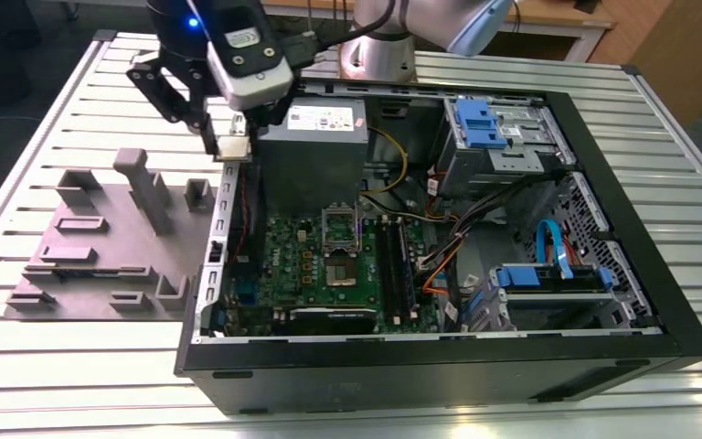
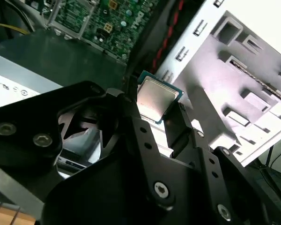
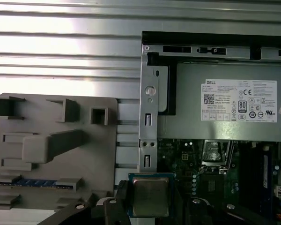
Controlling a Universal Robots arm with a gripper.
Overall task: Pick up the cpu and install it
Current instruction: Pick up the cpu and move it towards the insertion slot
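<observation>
Gripper (image 2: 154, 107) clamped on cpu (image 2: 158, 96). Chip pinched by opposite edges between my fingers (image 2: 178, 123), silvery lid exposed. I hang over side wall of computer case (image 1: 223, 229). Grey fixture block (image 1: 95, 247) below on one side of me, power supply (image 1: 314, 123) on other. Socket frame (image 1: 341, 240) on green board (image 1: 290, 261) lower down, well apart from chip.

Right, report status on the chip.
Gripper shut on cpu. It hangs over case wall, not yet in socket. Nothing seen in the way.

Glare streaks the slatted table (image 3: 61, 28); the case (image 1: 449, 375) seems dim inside.
</observation>
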